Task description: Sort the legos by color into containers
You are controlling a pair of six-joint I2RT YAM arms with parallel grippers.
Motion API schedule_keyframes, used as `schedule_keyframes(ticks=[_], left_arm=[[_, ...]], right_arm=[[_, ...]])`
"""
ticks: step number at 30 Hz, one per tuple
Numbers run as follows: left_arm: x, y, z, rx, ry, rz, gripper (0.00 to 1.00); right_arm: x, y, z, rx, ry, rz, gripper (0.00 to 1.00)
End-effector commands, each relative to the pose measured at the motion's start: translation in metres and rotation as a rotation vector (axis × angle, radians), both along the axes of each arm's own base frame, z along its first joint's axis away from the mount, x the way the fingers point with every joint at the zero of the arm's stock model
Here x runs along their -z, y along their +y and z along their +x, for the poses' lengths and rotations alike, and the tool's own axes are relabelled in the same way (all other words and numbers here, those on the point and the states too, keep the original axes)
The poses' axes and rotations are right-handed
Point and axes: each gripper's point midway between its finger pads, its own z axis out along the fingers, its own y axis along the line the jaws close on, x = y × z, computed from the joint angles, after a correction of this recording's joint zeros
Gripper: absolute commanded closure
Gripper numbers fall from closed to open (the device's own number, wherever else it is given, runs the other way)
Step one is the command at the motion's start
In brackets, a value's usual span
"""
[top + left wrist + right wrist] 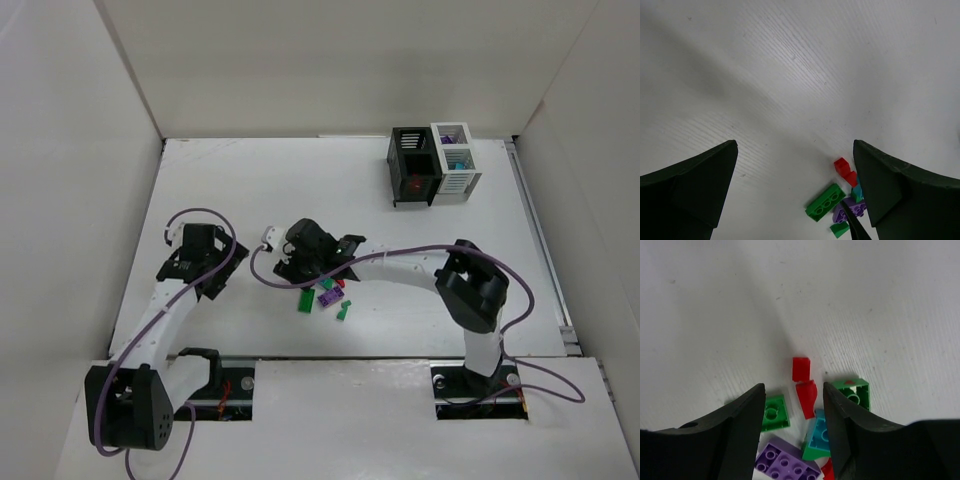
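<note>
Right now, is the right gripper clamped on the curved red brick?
No: the curved red brick lies on the table between the fingers of the right gripper, with a visible gap to one finger.

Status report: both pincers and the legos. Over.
Left pincer open, beside the pile. Right pincer open, low over the legos, red lego between its fingers, ungripped. Containers far right; nothing seen blocking.

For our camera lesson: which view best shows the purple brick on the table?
Right wrist: the purple brick lies close, studs clear. Left wrist shows it small, partly covered; the top view, a speck.
</note>
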Motion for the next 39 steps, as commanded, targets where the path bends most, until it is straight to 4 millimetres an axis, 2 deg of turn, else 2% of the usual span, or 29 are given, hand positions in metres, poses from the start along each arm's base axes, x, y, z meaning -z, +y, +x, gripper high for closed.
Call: schedule_keyframes(ticks=[1,3,6,11,12,13,17,23,27,28,31,33,38,39], left_arm=[[-0.004,0.001,-0.006,0.008,-0.018,-0.001,0.00],[-0.007,0.001,-0.006,0.008,-0.029,-0.002,0.00],[-0.009,0.001,-0.006,0.008,-0.038,-0.002,0.00],[-0.008,0.001,-0.009,0.008,-0.029,-0.002,0.00],[-0.008,0.001,-0.009,0.008,-0.029,-0.002,0.00],[-0.011,0.001,-0.009,0.008,-0.040,-0.002,0.00],[-0.011,0.001,-0.009,0.008,-0.040,-0.002,0.00],[-0.011,0.001,-0.009,0.008,-0.040,-0.002,0.00],[-0.011,0.001,-0.009,0.008,-0.040,-0.002,0.00],[-0.011,0.001,-0.009,0.008,-0.040,-0.002,0.00],[-0.014,0.001,-0.007,0.008,-0.049,-0.003,0.00],[-0.012,0.002,-0.007,0.003,-0.040,0.005,0.00],[-0.017,-0.003,-0.002,0.046,-0.070,-0.004,0.00],[-0.017,-0.005,0.001,0.068,-0.080,-0.001,0.00]], right_arm=[[-0.021,0.025,0.012,-0.019,-0.080,0.050,0.45],[-0.022,0.032,0.014,-0.025,-0.097,0.047,0.45],[-0.003,0.030,0.021,0.001,-0.102,0.000,0.46],[0.008,0.026,0.030,0.037,-0.125,-0.039,0.51],[0.008,0.026,0.030,0.037,-0.125,-0.039,0.51],[0.016,0.023,0.028,0.036,-0.115,-0.056,0.51],[0.027,0.022,0.026,0.050,-0.092,-0.067,0.57],[0.037,0.022,0.024,0.051,-0.071,-0.077,0.58],[0.041,0.019,0.022,0.058,-0.060,-0.083,0.67],[0.041,0.019,0.022,0.058,-0.060,-0.083,0.72],[0.033,0.023,0.019,0.043,-0.055,-0.058,0.82],[0.019,0.025,0.019,0.045,-0.057,-0.027,0.86],[-0.040,0.033,0.020,0.046,-0.110,0.098,0.88],[-0.065,0.032,0.026,0.064,-0.131,0.146,0.88]])
